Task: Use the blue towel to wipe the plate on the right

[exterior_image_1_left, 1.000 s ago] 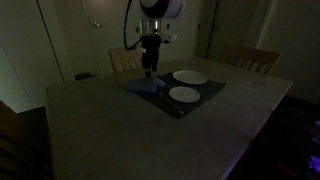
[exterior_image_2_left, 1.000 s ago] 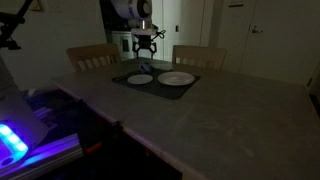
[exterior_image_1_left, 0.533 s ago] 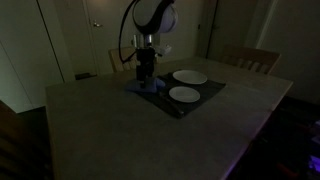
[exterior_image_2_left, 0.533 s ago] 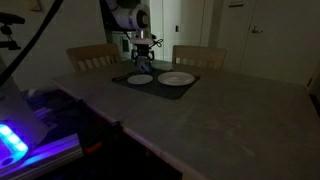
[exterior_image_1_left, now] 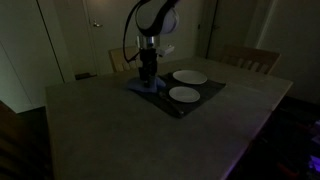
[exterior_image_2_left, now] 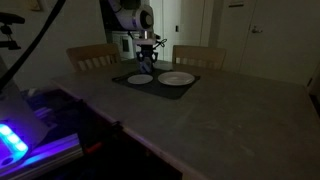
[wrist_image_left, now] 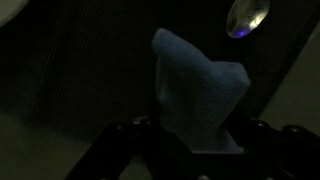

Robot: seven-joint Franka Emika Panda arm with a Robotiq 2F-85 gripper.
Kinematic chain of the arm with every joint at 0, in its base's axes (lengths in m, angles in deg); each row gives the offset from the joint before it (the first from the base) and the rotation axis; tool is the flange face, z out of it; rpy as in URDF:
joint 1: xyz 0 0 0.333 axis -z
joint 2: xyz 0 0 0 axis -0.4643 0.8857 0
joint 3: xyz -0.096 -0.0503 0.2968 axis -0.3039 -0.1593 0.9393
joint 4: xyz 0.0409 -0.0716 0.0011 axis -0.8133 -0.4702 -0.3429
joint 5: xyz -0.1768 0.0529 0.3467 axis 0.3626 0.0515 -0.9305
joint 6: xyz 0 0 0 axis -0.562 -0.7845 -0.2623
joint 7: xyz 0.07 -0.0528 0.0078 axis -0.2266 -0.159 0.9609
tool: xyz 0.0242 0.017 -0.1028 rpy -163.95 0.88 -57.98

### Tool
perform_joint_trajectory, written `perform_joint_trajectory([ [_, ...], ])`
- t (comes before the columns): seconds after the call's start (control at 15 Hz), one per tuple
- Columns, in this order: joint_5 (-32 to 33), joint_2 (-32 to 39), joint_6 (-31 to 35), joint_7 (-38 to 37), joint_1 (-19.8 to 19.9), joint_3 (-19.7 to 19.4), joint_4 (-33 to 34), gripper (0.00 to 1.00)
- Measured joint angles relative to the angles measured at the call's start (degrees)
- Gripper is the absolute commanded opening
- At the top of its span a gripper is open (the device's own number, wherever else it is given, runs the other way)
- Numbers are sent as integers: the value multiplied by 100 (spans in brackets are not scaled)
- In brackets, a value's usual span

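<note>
The blue towel (wrist_image_left: pixel 195 90) lies bunched up on a dark mat (exterior_image_1_left: pixel 190 104), and also shows in an exterior view (exterior_image_1_left: pixel 146 89). Two white plates rest on the mat in both exterior views: one (exterior_image_1_left: pixel 184 94) (exterior_image_2_left: pixel 140 79) next to the towel, and another (exterior_image_1_left: pixel 190 77) (exterior_image_2_left: pixel 176 78) beyond it. My gripper (exterior_image_1_left: pixel 147 80) (exterior_image_2_left: pixel 147 66) is lowered onto the towel. In the wrist view the gripper (wrist_image_left: pixel 195 142) is open, with a finger on either side of the towel's raised fold. A plate edge (wrist_image_left: pixel 247 16) shows at the top left.
The mat sits at the far side of a large pale table (exterior_image_1_left: pixel 120 130). Wooden chairs (exterior_image_1_left: pixel 250 60) (exterior_image_2_left: pixel 90 57) stand behind the table. The room is dark. A device with a blue-lit panel (exterior_image_2_left: pixel 15 140) stands beside the table.
My gripper has come down from above the towel until its fingers straddle it. The towel and plates have not moved.
</note>
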Motion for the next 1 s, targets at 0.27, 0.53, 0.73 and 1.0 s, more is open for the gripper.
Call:
perform_joint_trajectory([
  [0.27, 7, -8, 1, -137, -7, -22, 0, 10],
  [0.53, -103, -35, -44, -68, 56, 99, 2, 0],
  [0.73, -127, -91, -100, -3, 97, 152, 8, 2],
  [1.0, -127, -307, -451, 61, 138, 152, 10, 2],
])
